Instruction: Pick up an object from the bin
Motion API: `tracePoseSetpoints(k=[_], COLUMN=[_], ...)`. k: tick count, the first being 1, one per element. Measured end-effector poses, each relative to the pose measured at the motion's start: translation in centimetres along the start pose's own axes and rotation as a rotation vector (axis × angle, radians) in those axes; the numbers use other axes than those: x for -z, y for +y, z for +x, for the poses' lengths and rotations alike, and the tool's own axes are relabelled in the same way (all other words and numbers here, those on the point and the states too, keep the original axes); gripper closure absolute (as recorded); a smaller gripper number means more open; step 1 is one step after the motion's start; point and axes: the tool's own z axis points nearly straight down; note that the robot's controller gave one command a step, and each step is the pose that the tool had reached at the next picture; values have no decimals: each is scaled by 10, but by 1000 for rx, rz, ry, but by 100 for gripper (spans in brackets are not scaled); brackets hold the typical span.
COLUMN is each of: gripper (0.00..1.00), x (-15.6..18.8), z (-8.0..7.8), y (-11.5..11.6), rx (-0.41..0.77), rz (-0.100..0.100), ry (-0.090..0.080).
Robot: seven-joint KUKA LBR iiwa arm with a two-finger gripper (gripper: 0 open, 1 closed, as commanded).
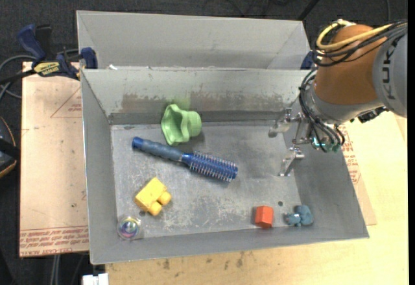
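Observation:
My gripper point(286, 145) hangs at the right side of the bin, close to the right wall, open with nothing between its fingers. One fingertip point(281, 126) points left near the back wall and the other fingertip point(289, 164) sits lower. A small red block point(262, 215) lies on the bin floor below the gripper, near the front edge. Right beside the block is a little blue toy figure point(299, 215). A blue hairbrush point(188, 160) lies slantwise in the middle, its bristle head about a hand's width left of the gripper.
A crumpled green thing point(180, 124) rests against the back wall, left of centre. A yellow block point(152, 197) and a clear marble-like ball point(128, 228) lie in the front left corner. The orange-covered arm reaches in over the right rim.

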Motion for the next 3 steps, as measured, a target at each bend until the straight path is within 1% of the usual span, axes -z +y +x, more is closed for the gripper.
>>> tracePoseSetpoints(k=[1, 2, 3], gripper=[0, 0, 0], x=[-78, -53, -54], z=[5, -1, -4], y=[78, 138, 145], rx=[282, 163, 33], rz=[6, -1, 0], ry=[-11, -11, -9])
